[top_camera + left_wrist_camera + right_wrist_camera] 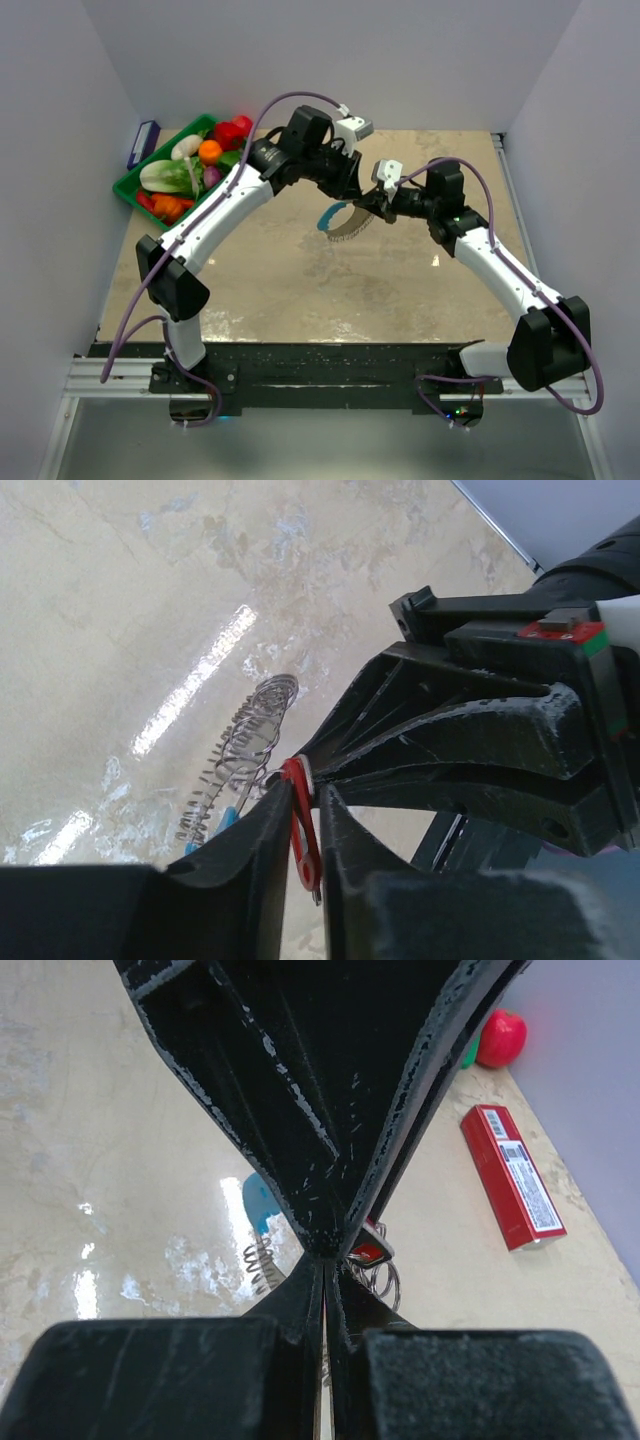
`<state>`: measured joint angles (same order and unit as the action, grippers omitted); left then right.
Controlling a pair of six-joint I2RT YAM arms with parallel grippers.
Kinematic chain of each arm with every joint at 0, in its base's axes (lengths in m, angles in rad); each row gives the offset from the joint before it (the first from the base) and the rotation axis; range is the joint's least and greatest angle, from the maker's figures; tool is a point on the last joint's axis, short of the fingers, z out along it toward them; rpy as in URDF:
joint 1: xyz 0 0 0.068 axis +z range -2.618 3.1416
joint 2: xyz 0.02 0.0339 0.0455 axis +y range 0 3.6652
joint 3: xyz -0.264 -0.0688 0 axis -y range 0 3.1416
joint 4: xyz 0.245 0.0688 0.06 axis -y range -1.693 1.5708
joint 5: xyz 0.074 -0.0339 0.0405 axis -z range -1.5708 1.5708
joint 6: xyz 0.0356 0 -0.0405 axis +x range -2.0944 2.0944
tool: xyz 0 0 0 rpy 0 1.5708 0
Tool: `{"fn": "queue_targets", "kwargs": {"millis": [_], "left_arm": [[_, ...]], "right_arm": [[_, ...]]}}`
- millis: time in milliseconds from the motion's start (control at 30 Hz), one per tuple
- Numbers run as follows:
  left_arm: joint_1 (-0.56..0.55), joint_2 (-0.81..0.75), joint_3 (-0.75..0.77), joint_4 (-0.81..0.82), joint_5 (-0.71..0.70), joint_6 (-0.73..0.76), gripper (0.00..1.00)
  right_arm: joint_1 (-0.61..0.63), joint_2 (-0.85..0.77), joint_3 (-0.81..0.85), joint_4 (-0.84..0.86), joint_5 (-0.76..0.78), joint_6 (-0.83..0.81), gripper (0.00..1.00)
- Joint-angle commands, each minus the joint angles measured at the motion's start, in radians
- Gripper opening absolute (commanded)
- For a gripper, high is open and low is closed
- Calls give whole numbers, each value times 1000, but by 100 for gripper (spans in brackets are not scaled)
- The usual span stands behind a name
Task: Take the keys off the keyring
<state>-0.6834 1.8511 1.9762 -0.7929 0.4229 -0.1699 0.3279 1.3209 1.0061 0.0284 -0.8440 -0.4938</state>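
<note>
Overhead, both arms reach in and meet above the middle of the desk (280,290). The keyring (338,224) sits just below where they come together, with its blue section on the left arm's side and the silvery keys (352,230) fringing the rest. Whether the loop rests on the desk or hangs just clear of it is hard to judge from this view.

From the left wrist, the left tool (305,792) has its two fingers close on either side of the red-tabbed key (300,825), with barely any gap. I cannot tell whether they are pinching it or only flanking it. The other keys curl away behind in a tight silvery coil, with a sliver of blue beside them.

From the right wrist, the right tool (325,1272) is clenched, its fingers (300,1300) pressed flat together at the tips, right against the left tool's fingers. The red-tabbed key and a few wire loops peek out just beside that joint. The view does not show whether the thin ring is caught between the tips.

A long red box (510,1175) lies apart on the desk, with a red fruit (500,1038) beyond it. A green bin (130,190) of toy produce sits at the far left corner.
</note>
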Motion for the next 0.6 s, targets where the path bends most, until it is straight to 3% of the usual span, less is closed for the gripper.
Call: {"fn": "queue_targets", "kwargs": {"millis": [0, 567], "left_arm": [[-19, -21, 44, 27, 68, 21, 27], [-13, -39, 67, 15, 25, 38, 31]], "right_arm": [[10, -23, 26, 88, -43, 30, 0], [7, -25, 8, 143, -61, 98, 0]]}}
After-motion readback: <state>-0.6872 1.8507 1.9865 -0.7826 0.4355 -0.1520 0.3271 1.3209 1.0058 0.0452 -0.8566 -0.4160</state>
